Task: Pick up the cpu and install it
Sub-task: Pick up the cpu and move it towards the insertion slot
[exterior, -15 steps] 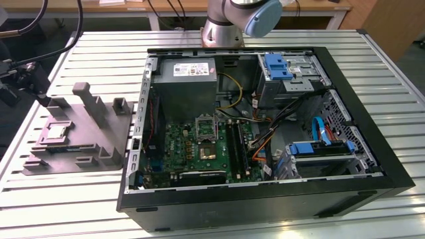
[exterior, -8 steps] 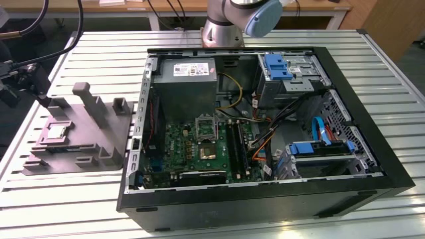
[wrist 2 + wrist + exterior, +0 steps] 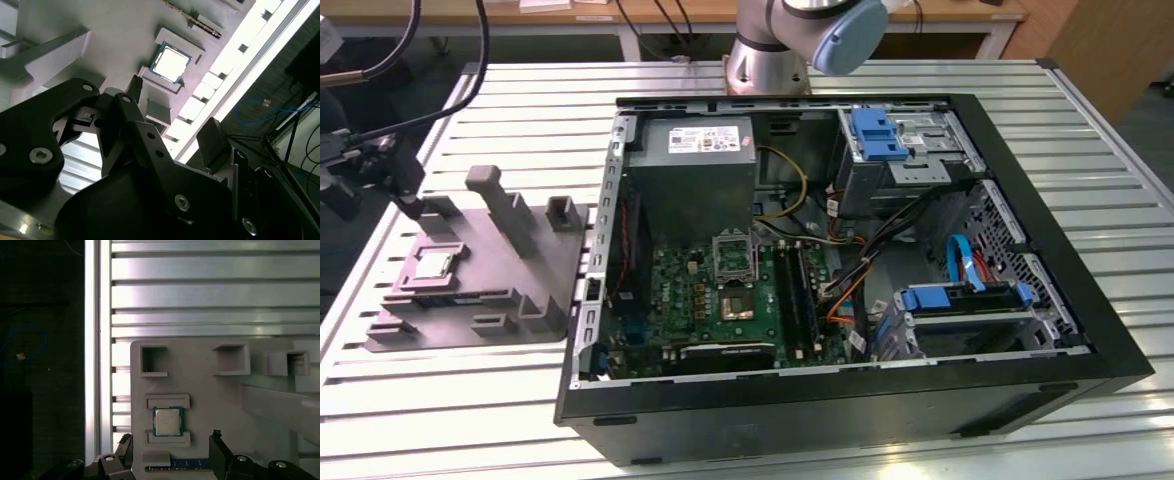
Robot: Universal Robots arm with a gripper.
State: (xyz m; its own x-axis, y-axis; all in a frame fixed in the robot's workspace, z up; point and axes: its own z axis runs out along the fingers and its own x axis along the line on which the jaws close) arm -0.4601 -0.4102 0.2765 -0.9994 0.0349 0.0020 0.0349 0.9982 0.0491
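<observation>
The cpu (image 3: 430, 264) lies flat in a recess of the grey fixture (image 3: 534, 262), at the exterior view's left beside the open computer case (image 3: 1067, 300). The gripper (image 3: 170, 436) hangs near it, jaws wide, empty.

**Obstructed and Truncated Items**

In the first wrist view the tool (image 3: 170, 439) is cut off by the picture's edge, leaving two finger ends (image 3: 216, 439) visible. A blue-edged strip (image 3: 187, 465) between them is partly hidden. The grey fixture (image 3: 210, 390) runs out of the picture on one side. In the second wrist view the tool's dark body covers much of the fixture. In the exterior view the arm (image 3: 801, 35) is cut off at the top edge. The cpu (image 3: 431, 264) is too small there to judge its seating, as is the socket (image 3: 732, 256).
</observation>
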